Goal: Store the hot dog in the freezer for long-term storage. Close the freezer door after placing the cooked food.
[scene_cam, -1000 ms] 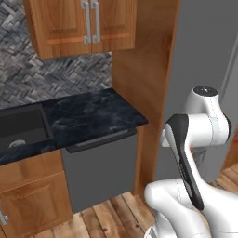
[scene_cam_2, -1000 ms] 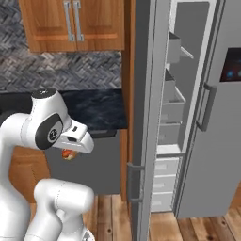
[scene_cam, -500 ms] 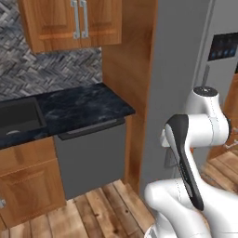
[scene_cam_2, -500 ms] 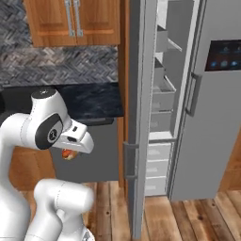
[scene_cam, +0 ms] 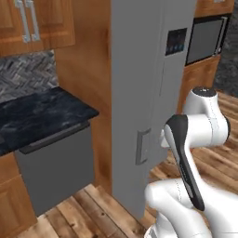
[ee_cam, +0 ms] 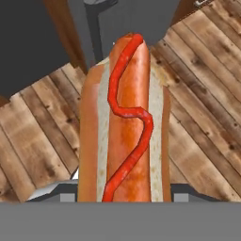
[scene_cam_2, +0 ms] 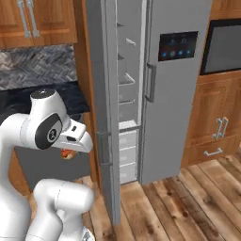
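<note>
The arm is folded tight over the base, elbow high, wrist turned down to the left of the freezer door (scene_cam_2: 109,141), which stands ajar. The tool (scene_cam_2: 69,153), low beside the arm, pinches the hot dog (ee_cam: 123,122), which points lengthwise away from the hand over the wooden floor (ee_cam: 197,94). The freezer (scene_cam_2: 126,94) stands open, its shelves and drawers showing.

Base drove and turned right, so both base views shifted. Black granite counter (scene_cam: 42,116) slid toward the left edge. Tall grey side-by-side fridge (scene_cam_2: 174,94) moved to frame centre. Dark built-in oven (scene_cam_2: 221,47) and wood drawers came in at upper right.
</note>
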Controlling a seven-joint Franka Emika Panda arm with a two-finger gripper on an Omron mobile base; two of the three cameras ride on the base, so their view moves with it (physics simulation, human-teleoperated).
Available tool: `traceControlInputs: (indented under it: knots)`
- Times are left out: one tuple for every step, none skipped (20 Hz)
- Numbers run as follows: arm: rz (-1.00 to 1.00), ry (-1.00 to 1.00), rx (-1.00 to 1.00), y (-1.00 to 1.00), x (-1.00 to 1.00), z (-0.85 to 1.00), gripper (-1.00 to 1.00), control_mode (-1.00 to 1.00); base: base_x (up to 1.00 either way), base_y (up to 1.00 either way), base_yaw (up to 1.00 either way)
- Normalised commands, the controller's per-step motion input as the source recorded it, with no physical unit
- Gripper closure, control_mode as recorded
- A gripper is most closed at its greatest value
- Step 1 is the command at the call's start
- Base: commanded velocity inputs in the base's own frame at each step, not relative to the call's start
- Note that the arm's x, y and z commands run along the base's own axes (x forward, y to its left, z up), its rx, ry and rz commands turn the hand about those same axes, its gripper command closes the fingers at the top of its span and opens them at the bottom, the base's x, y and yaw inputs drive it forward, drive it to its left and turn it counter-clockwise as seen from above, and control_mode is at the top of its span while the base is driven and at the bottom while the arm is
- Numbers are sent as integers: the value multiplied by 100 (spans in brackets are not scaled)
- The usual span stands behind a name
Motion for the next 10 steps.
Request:
traceControlInputs:
  knots:
    - [0, 0, 0, 0, 0, 0, 100, 100, -6, -13, -52]
    - [0, 0, 0, 0, 0, 0, 100, 100, -1, -15, -54]
    - [0, 0, 0, 0, 0, 0, 100, 100, 0, -21, -54]
    - [0, 0, 0, 0, 0, 0, 100, 100, 0, -19, -54]
    - [0, 0, 0, 0, 0, 0, 100, 100, 0, -19, -54]
    - [0, 0, 0, 0, 0, 0, 100, 100, 0, -22, -54]
    - [0, 0, 0, 0, 0, 0, 100, 100, 0, -24, -54]
    - [0, 0, 0, 0, 0, 0, 100, 100, 0, -22, -54]
    - [0, 0, 0, 0, 0, 0, 100, 100, 0, -24, -53]
    - [0, 0, 0, 0, 0, 0, 100, 100, 0, -23, -51]
